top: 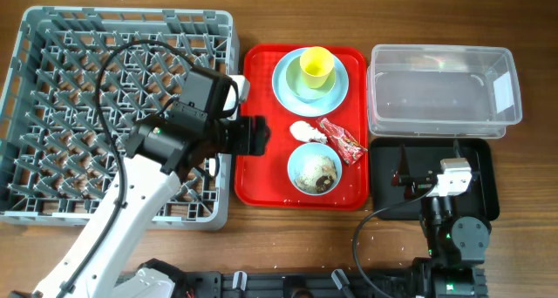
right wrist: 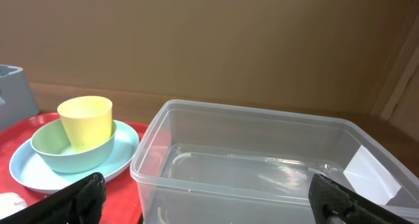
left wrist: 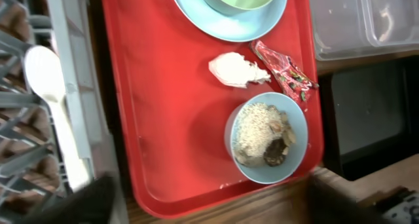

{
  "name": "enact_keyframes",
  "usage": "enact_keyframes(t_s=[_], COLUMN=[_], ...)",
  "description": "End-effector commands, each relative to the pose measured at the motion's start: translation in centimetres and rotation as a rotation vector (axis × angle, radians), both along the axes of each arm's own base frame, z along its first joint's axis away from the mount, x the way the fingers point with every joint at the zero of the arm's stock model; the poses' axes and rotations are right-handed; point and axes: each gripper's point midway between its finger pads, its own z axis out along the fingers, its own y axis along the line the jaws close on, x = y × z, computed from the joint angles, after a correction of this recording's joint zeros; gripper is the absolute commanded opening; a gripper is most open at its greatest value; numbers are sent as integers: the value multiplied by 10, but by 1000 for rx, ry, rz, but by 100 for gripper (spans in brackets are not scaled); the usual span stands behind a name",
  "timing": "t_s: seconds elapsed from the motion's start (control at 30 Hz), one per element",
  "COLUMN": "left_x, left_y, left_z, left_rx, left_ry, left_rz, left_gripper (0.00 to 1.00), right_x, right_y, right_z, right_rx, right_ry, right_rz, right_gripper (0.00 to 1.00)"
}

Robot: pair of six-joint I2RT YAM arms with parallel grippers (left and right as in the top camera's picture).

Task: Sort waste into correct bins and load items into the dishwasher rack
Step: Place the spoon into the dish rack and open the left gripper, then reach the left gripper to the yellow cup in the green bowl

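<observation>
My left gripper (top: pixel 254 135) (left wrist: pixel 216 214) hangs open and empty over the left edge of the red serving tray (top: pixel 261 172), beside the grey dishwasher rack (top: pixel 52 115). A white spoon (left wrist: pixel 49 86) lies in the rack. On the tray are a crumpled tissue (top: pixel 307 131) (left wrist: pixel 237 69), a red wrapper (top: pixel 342 139) (left wrist: pixel 285 69), a blue bowl of crumbs (top: pixel 314 168) (left wrist: pixel 267 137), and a yellow cup (top: pixel 316 65) (right wrist: pixel 85 121) in a bowl (right wrist: pixel 49 152) on a plate (top: pixel 284 82). My right gripper (top: pixel 406 171) (right wrist: pixel 216 204) is open over the black tray (top: pixel 484 180), facing the clear tub (top: pixel 440 89) (right wrist: pixel 262 158).
The tub and black tray stand right of the red tray, close to its edge. The left arm stretches across the rack's front right corner. Bare wooden table (top: pixel 288 241) runs along the front.
</observation>
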Motion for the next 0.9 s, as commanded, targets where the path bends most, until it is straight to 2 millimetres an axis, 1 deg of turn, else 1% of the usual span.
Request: enact_keyframes(t_s=[0.0, 0.07, 0.1, 0.13, 0.17, 0.2, 0.23, 0.27, 0.3, 0.33, 0.37, 0.4, 0.43, 0.47, 0.53, 0.6, 0.63, 0.67, 0.73, 0.77, 0.87], left_x=[-2, 1, 8, 15, 18, 26, 33, 53, 67, 81, 92, 100, 105, 109, 118, 130, 133, 138, 139, 136, 127], left_y=[-6, -7, -10, -16, -25, -34, -37, -47, -53, -60, -68, -75, -84, -90, -104, -120, -122, -126, -121, -116, -98], left_z=[-4, -2, 2, 10, 20, 41, 57, 96, 113, 121, 116, 101, 68, 25, -27, -70, -79, -92, -109, -115, -121], left_rx=[-25, -38, -77, -137, -184, -224, -233, -247, -248, -238, -211, -190, -149, -77, -26, -7, -5, 1, 46, 75, 164], left_ry=[34, 27, 21, 14, 1, -25, -44, -79, -85, -66, -34, 6, 83, 169, 246, 274, 276, 276, 292, 309, 338], left_rz=[-3, 11, 64, 110, 86, 65, 63, 55, 52, 51, 37, 31, 26, 31, 22, 8, 7, 7, 21, 28, 55], left_gripper=[100, 100, 100, 96, 91, 79, 59, 14, 4, 4, 4, 4, 4, 4, 4, 4, 4, 4, 4, 4, 4], right_x=[0, 0, 0, 0, 0, 0, 0, 0, 0, 0, 0, 0, 0, 0, 0, 0, 0, 0, 0, 0, 0], right_y=[-1, -1, -1, -1, -1, -1, -1, -1, -1, -1, -1, -1, -1, -1, -1, -1, -1, -1, -1, -1, -1], right_z=[1, 1, 1, 1, 1, 1, 1, 1, 1, 1, 1, 1, 1, 1, 1, 1, 1, 1, 1, 1, 1], right_rx=[-2, -2, -2, -2, -2, -2, -2, -2, -2, -2, -2, -2, -2, -2, -2, -2, -2, -2, -2, -2, -2], right_ry=[-4, -4, -4, -4, -4, -4, -4, -4, -4, -4, -4, -4, -4, -4, -4, -4, -4, -4, -4, -4, -4], right_rz=[-1, -1, -1, -1, -1, -1, -1, -1, -1, -1, -1, -1, -1, -1, -1, -1, -1, -1, -2, -1, -1], right_gripper=[100, 100, 100, 100, 100, 100, 100, 100, 100, 100, 100, 100, 100, 100, 100, 100, 100, 100, 100, 100, 100])
